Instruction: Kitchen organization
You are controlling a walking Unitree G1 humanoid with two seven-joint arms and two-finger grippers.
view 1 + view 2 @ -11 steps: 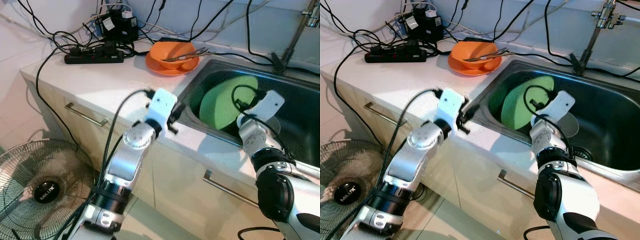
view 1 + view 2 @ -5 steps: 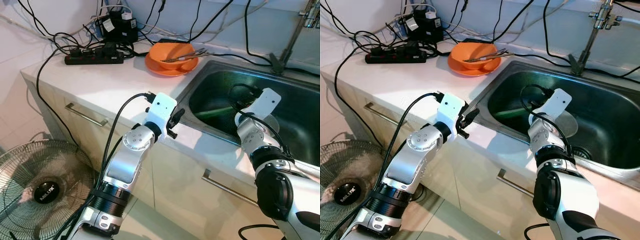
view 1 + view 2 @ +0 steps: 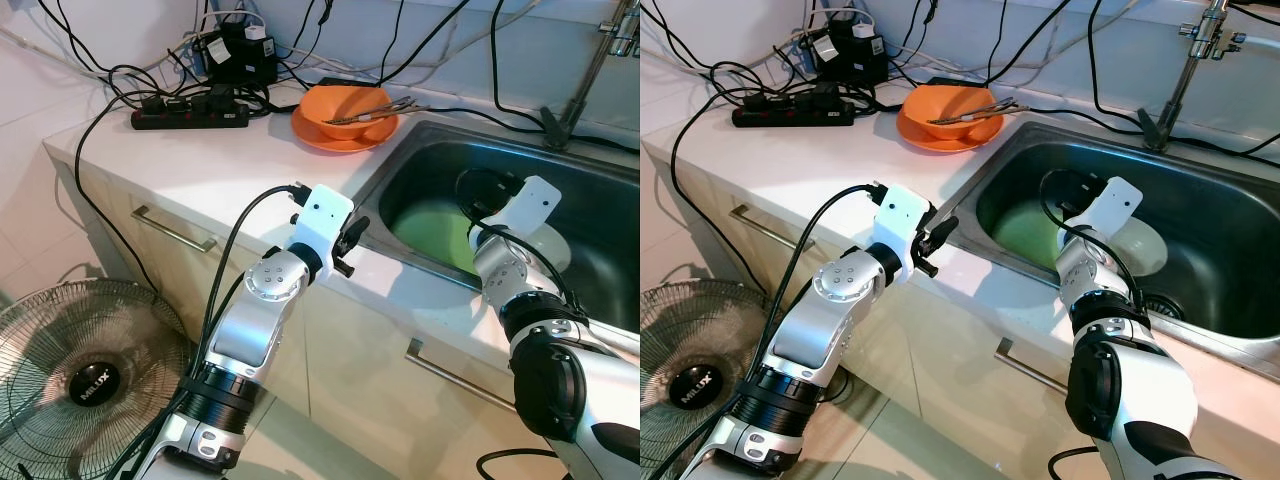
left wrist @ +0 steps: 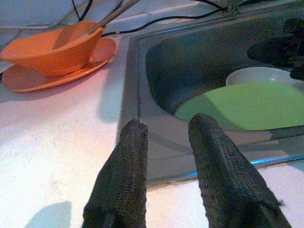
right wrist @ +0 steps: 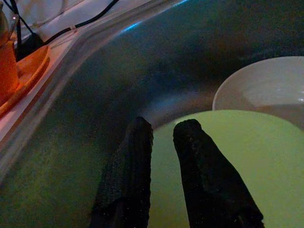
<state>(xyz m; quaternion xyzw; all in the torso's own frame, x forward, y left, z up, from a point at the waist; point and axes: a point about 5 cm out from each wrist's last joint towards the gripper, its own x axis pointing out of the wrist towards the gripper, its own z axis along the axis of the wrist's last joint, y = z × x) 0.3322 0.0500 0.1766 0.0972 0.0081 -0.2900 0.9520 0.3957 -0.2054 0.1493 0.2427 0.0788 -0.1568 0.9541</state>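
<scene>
A: Green plate [image 3: 432,228] status?
B: flat in sink [image 3: 590,215], edge against white bowl [image 3: 545,245]. Right gripper [image 5: 161,130] over it, fingers slightly parted, holding nothing
A: left?
B: left gripper [image 4: 166,128] above sink's near rim, fingers apart, nothing held

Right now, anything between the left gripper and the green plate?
The sink rim and wall, nothing else; left wrist view shows left gripper over the counter edge, green plate beyond.
</scene>
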